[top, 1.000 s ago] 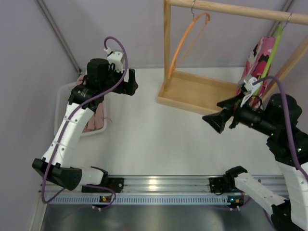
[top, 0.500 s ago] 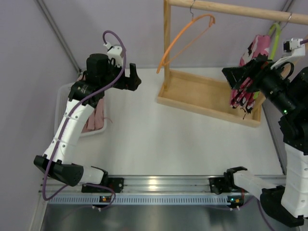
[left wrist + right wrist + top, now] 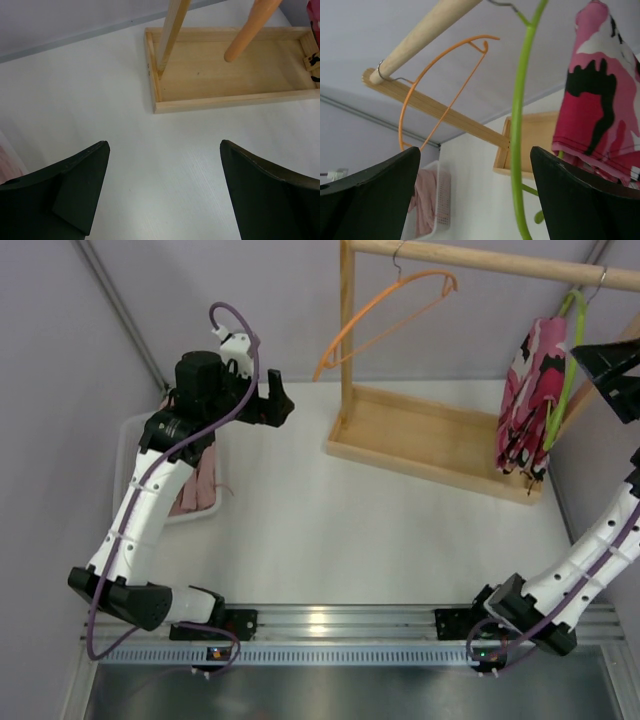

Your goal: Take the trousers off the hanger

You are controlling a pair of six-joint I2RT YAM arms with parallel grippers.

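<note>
The bright pink trousers [image 3: 528,400] with white and black blotches hang bunched over the lime-green hanger [image 3: 562,360] at the right end of the wooden rail. My right gripper [image 3: 602,375] is open and empty, raised at the right edge just right of the hanger. In the right wrist view the hanger's green rod [image 3: 517,125] runs between the open jaws of the right gripper [image 3: 475,149], nearer the right finger, and the trousers [image 3: 592,100] hang beyond it. My left gripper [image 3: 278,405] is open and empty above the table at the left, just left of the rack; it also shows in the left wrist view [image 3: 165,142].
A thin orange hanger [image 3: 390,315] hangs empty at the left end of the rail [image 3: 480,260]. The rack's wooden base tray [image 3: 420,440] lies below. A white basket [image 3: 135,440] holding plain dusty-pink cloth [image 3: 205,485] sits at the far left.
My right arm has swung up and to the right, away from the front of the trousers, which now show in full. The orange hanger has swung. The left arm has hardly moved.
</note>
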